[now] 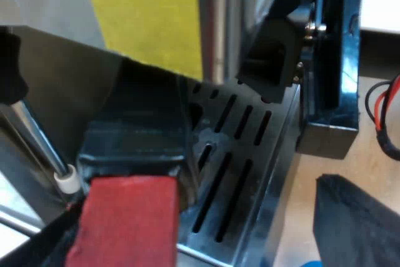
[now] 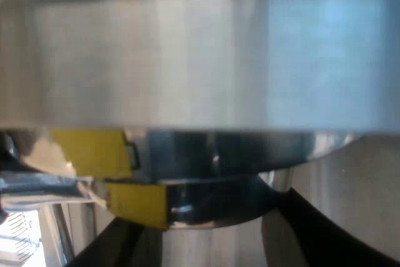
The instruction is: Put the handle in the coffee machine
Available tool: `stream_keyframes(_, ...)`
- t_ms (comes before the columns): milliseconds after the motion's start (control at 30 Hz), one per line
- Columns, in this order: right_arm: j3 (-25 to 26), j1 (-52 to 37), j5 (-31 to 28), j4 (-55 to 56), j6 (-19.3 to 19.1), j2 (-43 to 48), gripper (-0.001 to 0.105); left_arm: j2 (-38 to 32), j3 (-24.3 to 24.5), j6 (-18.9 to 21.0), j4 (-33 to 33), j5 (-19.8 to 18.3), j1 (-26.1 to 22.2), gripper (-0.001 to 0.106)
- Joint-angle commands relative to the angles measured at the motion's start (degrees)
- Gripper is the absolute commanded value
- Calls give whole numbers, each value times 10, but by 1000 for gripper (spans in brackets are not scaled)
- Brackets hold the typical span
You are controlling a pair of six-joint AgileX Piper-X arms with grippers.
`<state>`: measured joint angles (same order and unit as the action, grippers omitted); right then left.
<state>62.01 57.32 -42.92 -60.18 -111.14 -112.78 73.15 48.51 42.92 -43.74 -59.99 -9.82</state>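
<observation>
Closest to the left wrist camera, left gripper (image 1: 194, 217) is open: one dark finger (image 1: 37, 248) sits just beside the handle's red end (image 1: 125, 223), the other is well apart, over the table (image 1: 300, 217). Red end is not clamped. Dark handle (image 1: 134, 136) runs from the red end in under the coffee machine (image 1: 219, 23) front, above the slotted drip tray (image 1: 234, 167); where it joins is lost in shadow. Thin metal rod (image 1: 44, 154) with a white tip stands just beside the handle. Yellow label (image 1: 150, 10) on the machine above. Right wrist view: right gripper (image 2: 212, 248) is open, fingers (image 2: 319, 236) only partly apart. Beyond them is a shiny round metal rim (image 2: 212, 179) with yellow reflections. Farthest is the machine's brushed metal wall (image 2: 200, 54).
</observation>
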Motion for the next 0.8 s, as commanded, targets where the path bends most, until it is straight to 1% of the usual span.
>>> stream_keyframes(33, 12, -5, -8, -61, -6, 19, 38, -14, 12, -8, 30, -23, -10, 66)
stream_keyframes(200, 12, -5, -8, -61, -6, 19, 38, -14, 12, -8, 61, -25, -34, 66)
stream_keyframes(267, 12, -5, -8, -61, -6, 19, 38, -14, 12, -8, 80, -24, -54, 66)
stream_keyframes(400, 12, -5, -8, -61, -6, 19, 38, -14, 12, -8, 80, -24, -74, 66)
stream_keyframes(500, 12, -5, -8, -61, -6, 19, 38, -14, 12, -1, 80, -41, -93, 66)
stream_keyframes(533, 12, -5, -8, -61, -6, 19, 38, -14, 12, 8, 80, -53, -100, 66)
stream_keyframes(633, 12, -5, -8, -61, -6, 19, 38, -14, 14, 25, 80, -60, -109, 66)
stream_keyframes(733, 12, -5, -8, -61, -6, 19, 38, -14, 33, 52, 78, -57, -118, 66)
stream_keyframes(767, 12, -5, -8, -61, -6, 19, 38, -14, 45, 59, 75, -47, -117, 66)
stream_keyframes(800, 12, -5, -8, -61, -6, 19, 38, -14, 47, 59, 74, -45, -117, 66)
